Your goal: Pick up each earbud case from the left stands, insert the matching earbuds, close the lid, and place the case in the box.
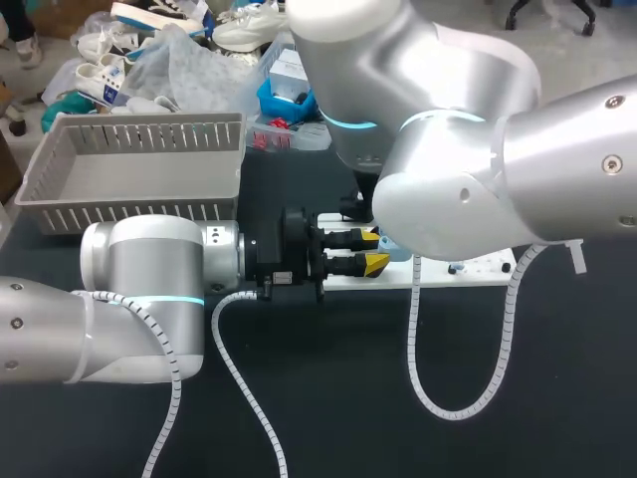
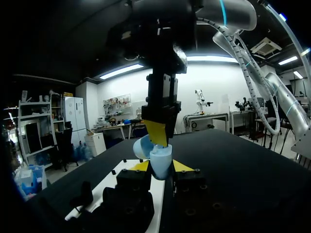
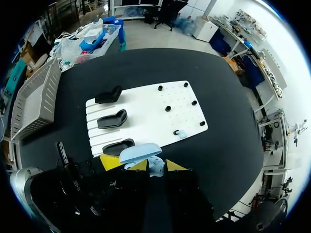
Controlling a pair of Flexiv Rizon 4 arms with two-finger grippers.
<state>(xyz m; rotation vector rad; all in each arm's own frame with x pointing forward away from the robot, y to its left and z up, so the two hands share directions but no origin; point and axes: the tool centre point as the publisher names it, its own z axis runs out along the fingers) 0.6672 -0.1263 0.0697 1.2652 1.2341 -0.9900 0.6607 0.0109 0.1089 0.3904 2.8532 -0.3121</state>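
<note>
- Step in hand, by my judgement: seating an earbud in the open earbud case [image 2: 160, 160]. My left gripper [image 1: 375, 251] clamps the case body between both yellow tips, clear of the table, with the lid [image 3: 140, 153] swung open
- My right gripper [image 2: 158, 131] stands directly over the case mouth; it is most likely gripping something
- Advised: hold the left arm rigid and level, bring the right straight down into the well with light pressure, and keep off the lid. The rounded shell may twist in the clamp
- Case: pale blue, glossy hard plastic, pebble-shaped, with a shallow domed lid
- Beneath: a flat white grooved board [image 3: 146, 111] with black moulded stands [image 3: 112, 119] and short black pegs [image 3: 167, 108]. A small pale blue piece, likely an earbud [image 3: 181, 134], lies among the pegs
- Box: a grey slatted plastic basket [image 1: 129, 209], at ten o'clock from the left gripper and well apart
</note>
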